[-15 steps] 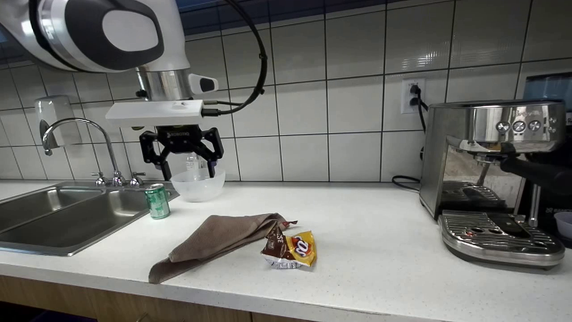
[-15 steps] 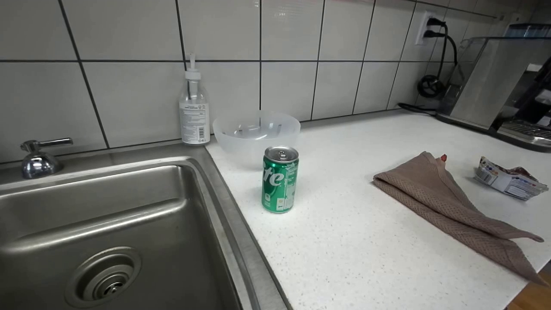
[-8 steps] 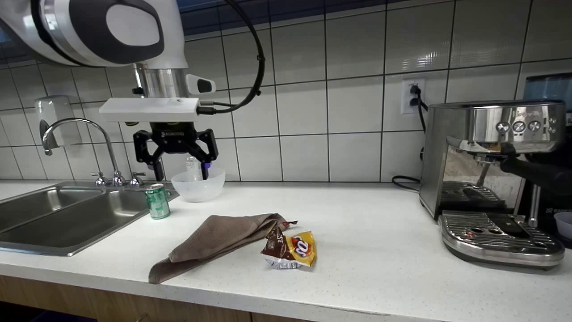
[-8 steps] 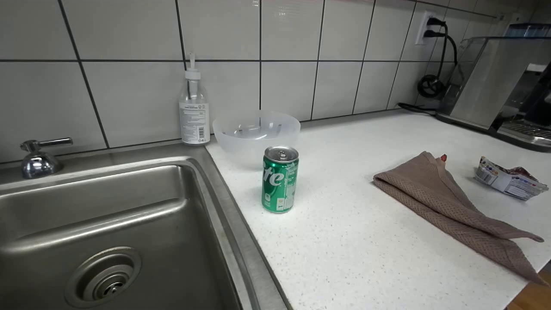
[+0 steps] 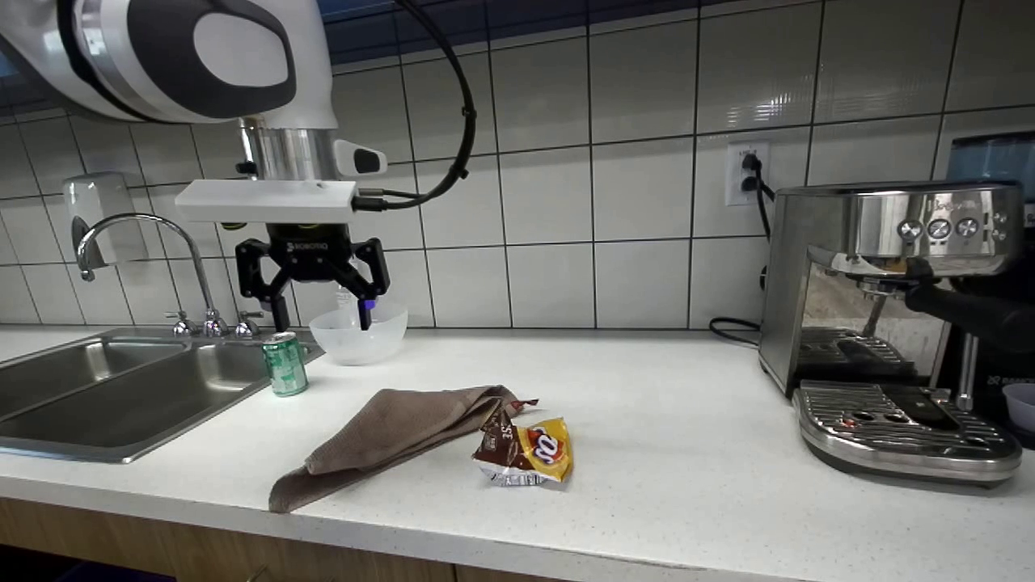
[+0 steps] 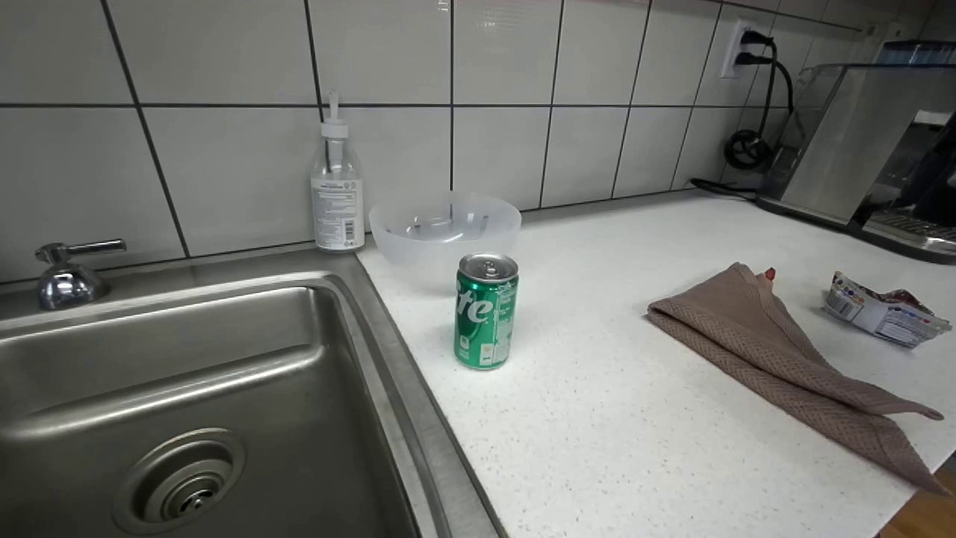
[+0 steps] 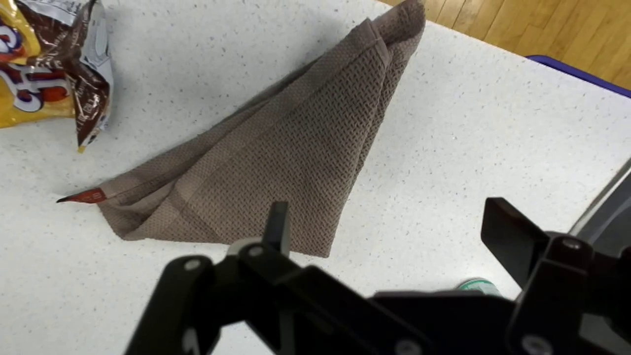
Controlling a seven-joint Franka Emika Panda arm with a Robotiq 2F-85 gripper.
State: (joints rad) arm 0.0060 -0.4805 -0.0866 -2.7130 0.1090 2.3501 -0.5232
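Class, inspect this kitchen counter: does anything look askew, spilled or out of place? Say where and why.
The brown towel lies askew, loosely folded and slanting, one end reaching the edge of the counter. The snack bag near the towel's other end is crumpled. No spill shows.

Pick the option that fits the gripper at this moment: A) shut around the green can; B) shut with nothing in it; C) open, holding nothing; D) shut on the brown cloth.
C: in the wrist view the gripper has its fingers wide apart with nothing gripped between them; the brown cloth and the green can both rest on the counter.
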